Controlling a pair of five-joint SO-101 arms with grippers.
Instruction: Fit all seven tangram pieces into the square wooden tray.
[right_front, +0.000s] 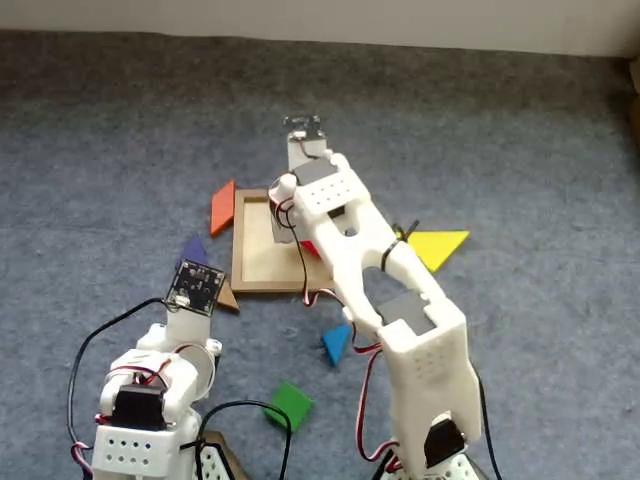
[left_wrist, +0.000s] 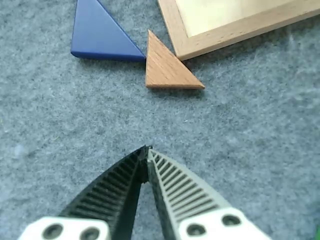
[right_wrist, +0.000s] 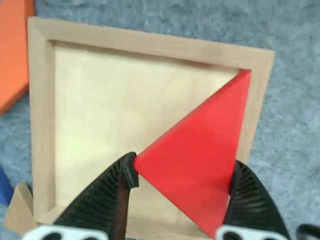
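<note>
The square wooden tray (right_wrist: 140, 100) lies under my right gripper (right_wrist: 182, 172), which is shut on a large red triangle (right_wrist: 200, 145). The triangle hangs over one side of the tray, and one tip reaches over the rim. In the high view the right arm stretches across the tray (right_front: 254, 282), with a sliver of the red triangle (right_front: 310, 248) showing below it. My left gripper (left_wrist: 146, 152) is shut on nothing, low over the carpet. A wooden triangle (left_wrist: 167, 70) and a dark blue triangle (left_wrist: 102, 35) lie just beyond it, near a tray corner (left_wrist: 225, 25).
Loose on the carpet are an orange piece (right_front: 222, 207) left of the tray, a yellow triangle (right_front: 438, 245) to the right, and a small blue triangle (right_front: 337, 343) and a green square (right_front: 290, 405) in front. Cables trail from both arm bases.
</note>
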